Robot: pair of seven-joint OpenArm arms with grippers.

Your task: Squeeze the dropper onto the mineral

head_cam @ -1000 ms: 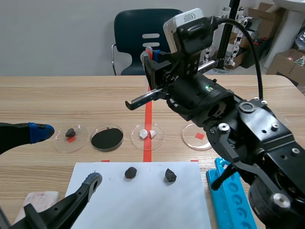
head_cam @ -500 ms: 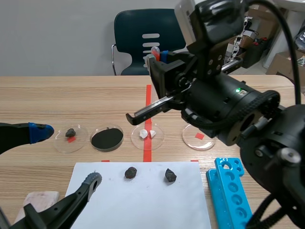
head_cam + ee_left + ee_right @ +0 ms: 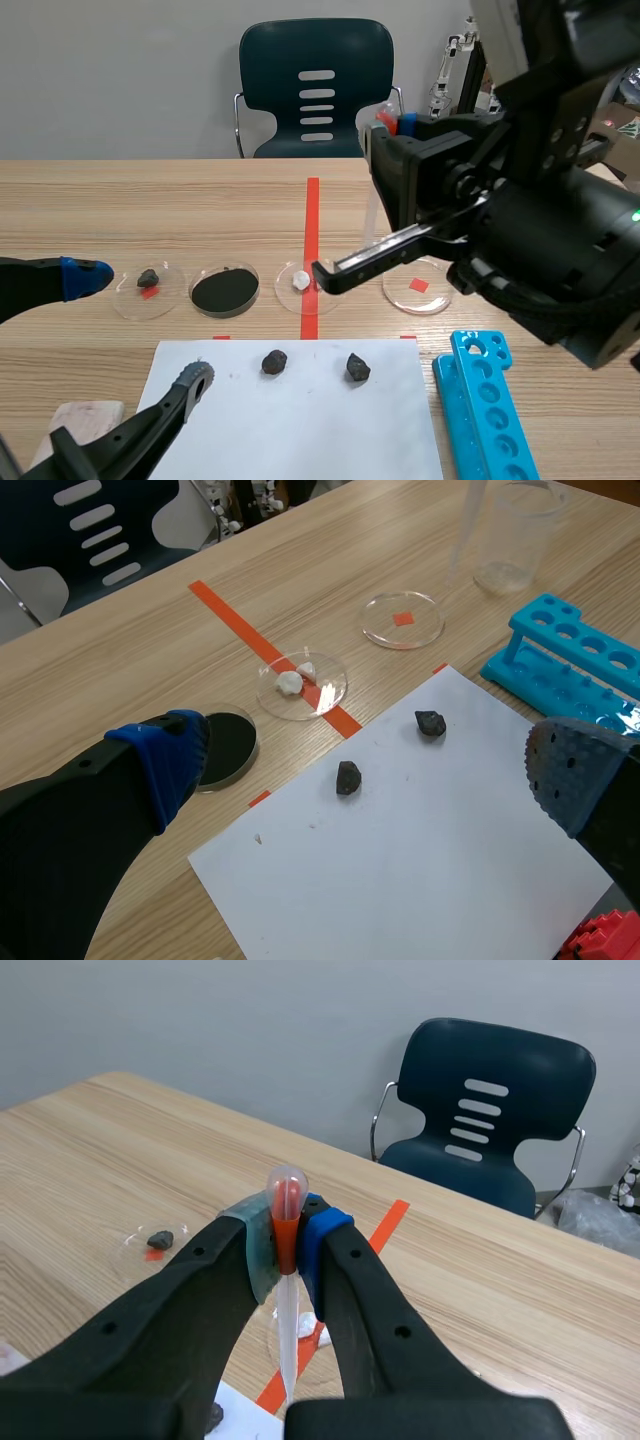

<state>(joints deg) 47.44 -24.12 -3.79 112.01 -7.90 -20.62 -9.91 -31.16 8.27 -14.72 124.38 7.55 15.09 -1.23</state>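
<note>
Right wrist view has the right gripper (image 3: 286, 1235) closed tight on the dropper (image 3: 288, 1332): the fingers (image 3: 330, 1250) pinch its orange neck, the clear bulb poking up above the pads and the thin tube hanging straight down between them. From where I stand the arm is raised well above the tabletop (image 3: 150, 210), and the tube's tip lines up roughly with the petri dish (image 3: 325, 290) holding the white mineral pieces (image 3: 300, 281), which sits on the orange tape line. Whether the tip is right over them, I cannot tell.

The left gripper (image 3: 365, 765) hovers with its fingers spread wide, holding nothing, above the white paper (image 3: 420, 850). Two dark mineral lumps (image 3: 274, 361) lie apart on that sheet. Along the row, another dish holds a small dark stone (image 3: 148, 277), one holds black powder (image 3: 225, 290), and one is marked with a red square (image 3: 415, 287). A blue tube rack (image 3: 490, 410) lies beside the paper.
</note>
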